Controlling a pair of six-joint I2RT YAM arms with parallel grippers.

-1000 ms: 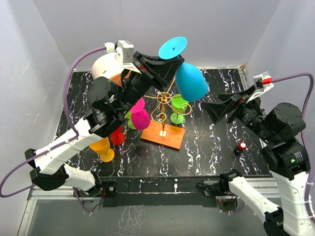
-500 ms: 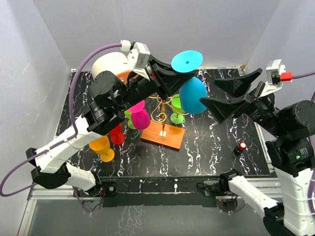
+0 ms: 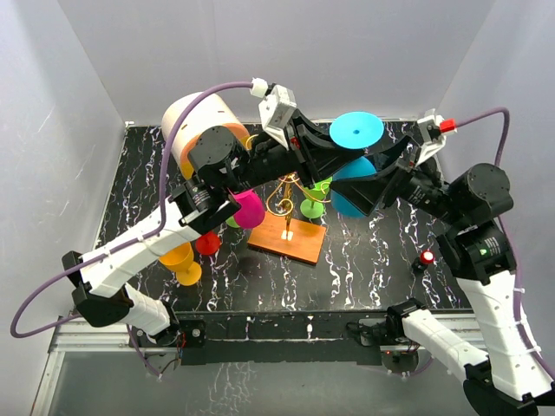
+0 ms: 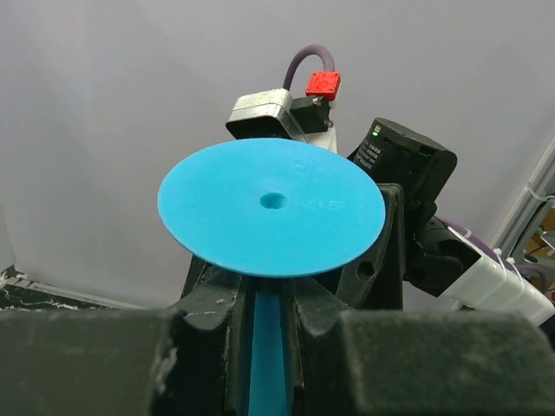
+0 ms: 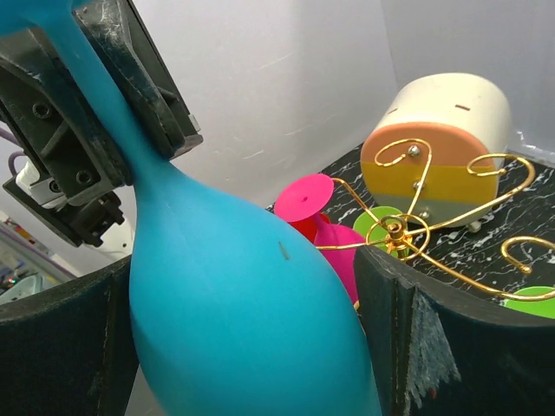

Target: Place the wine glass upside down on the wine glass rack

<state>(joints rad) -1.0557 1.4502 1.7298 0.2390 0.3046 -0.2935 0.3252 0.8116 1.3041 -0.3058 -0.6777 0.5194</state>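
- black marbled surface (image 3: 373, 260) between white walls; the gold wine glass rack (image 3: 295, 243) stands near its middle.
- the blue wine glass (image 3: 355, 132) hangs in the air above the rack, a little to its right, foot up.
- the left end effector (image 4: 264, 347) is clamped on the stem; the right end effector (image 5: 247, 347) stands wide open around the bowl, pads just beside it.
- risk: if the left one lets go before the right pads press, the smooth bowl may slip down.
- risk: a pink glass (image 3: 247, 208) hangs on the rack and a green glass (image 3: 312, 208) stands by it, so a careless descent may knock them.
- open room lies right of the rack and on its near side; the cream-and-orange box (image 3: 195, 117) closes the far left.
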